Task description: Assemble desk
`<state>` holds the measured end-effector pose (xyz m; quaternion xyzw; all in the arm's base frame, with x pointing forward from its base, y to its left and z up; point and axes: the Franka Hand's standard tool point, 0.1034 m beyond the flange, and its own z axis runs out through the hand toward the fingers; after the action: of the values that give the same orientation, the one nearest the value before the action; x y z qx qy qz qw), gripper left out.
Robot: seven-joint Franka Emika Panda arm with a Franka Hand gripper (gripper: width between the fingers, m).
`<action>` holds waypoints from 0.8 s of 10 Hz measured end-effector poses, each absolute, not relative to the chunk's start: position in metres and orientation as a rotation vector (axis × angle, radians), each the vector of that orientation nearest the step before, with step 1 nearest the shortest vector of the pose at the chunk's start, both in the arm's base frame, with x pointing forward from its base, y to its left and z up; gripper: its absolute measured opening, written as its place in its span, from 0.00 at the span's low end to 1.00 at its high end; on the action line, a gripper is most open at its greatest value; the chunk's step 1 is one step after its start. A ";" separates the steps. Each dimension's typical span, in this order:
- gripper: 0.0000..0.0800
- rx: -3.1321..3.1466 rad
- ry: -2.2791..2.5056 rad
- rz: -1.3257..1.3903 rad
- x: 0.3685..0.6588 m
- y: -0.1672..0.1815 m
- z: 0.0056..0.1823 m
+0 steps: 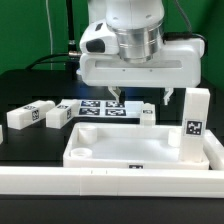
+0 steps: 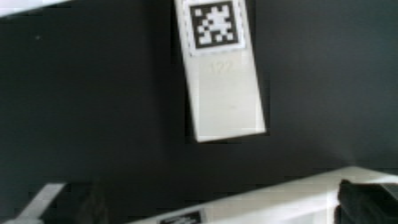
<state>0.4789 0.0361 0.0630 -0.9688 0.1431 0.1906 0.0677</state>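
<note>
Open fingers over the loose parts, with nothing held.

From the exterior view's left, the first leg [image 1: 21, 118] lay flat and the second leg [image 1: 60, 113] lay just beside it, both tag up. Next came the marker board [image 1: 100, 108]. The fingers [image 1: 118, 97] hung above its right end, spread wide apart and gripping nothing. The tabletop [image 1: 125, 159] lay rim up across the front, just behind the long white rail [image 1: 100, 188]. A third leg, seen end-on, sat just past its far rim. At the tabletop's right end the upright leg [image 1: 197, 120] stood with its tag facing the camera — whether it sat in a socket could not be told. In the wrist view a tagged leg [image 2: 228, 75] lay flat, apart from both fingertips [image 2: 63, 205].
</note>
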 end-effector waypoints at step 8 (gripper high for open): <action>0.81 -2.721 0.396 1.139 0.457 0.039 0.047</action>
<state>0.4573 0.0389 0.0475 -0.9112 0.1326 0.3812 0.0827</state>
